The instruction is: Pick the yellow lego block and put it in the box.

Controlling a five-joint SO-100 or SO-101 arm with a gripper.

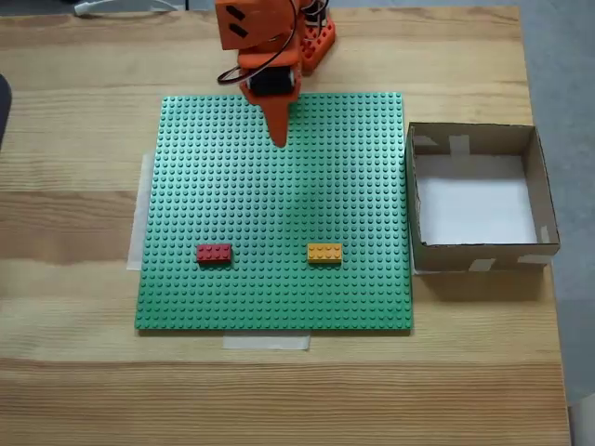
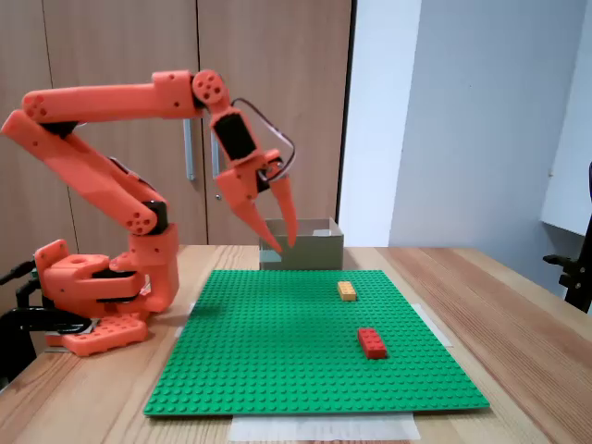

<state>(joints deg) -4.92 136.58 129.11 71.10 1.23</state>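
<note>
Below me, a green studded baseplate [image 1: 279,214] lies flat on the wooden table [image 1: 74,372], centre frame in both fixed views. A red lego brick [image 1: 214,253] sits on the plate's lower left. Pale tape strips [image 1: 266,342] hold the plate's edges. Wooden cabinet doors [image 2: 268,92] fill the side view's upper left.

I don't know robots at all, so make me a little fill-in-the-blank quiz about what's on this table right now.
1. The yellow lego block and the red brick both sit on a studded baseplate coloured ____.
2. The gripper hangs in the air with its jaws ____.
3. The box holds ____ bricks.
4. In the top-down fixed view, the brick nearer the box is the ____ one.

Missing words: green; open; no; yellow
</note>
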